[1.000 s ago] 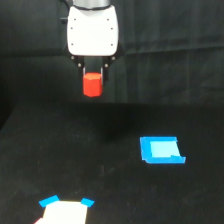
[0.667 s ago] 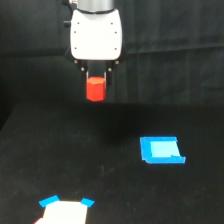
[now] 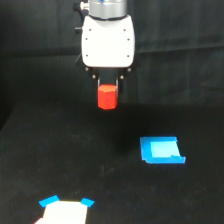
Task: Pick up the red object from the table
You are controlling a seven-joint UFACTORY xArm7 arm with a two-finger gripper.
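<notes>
Gripper [image 3: 107, 86] housing: smooth white plastic-looking shell, slight sheen; metallic grey collar above it. Fingers dark, matt. Red object [image 3: 107, 97], between the fingers: matt red-orange, plastic-like, smooth faces. Table [image 3: 60, 165] below the gripper: black, mostly matt with faint gloss. Blue piece [image 3: 161, 150], below and toward the exterior view's right: flat, smooth, tape-like finish.

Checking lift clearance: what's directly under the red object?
Only bare black table shows below the red object, held in the gripper. The block's underside is out of sight.

Bare table [image 3: 75, 165] lies beneath the tool [image 3: 107, 82]; blue square piece [image 3: 161, 150] sits well apart.
</notes>
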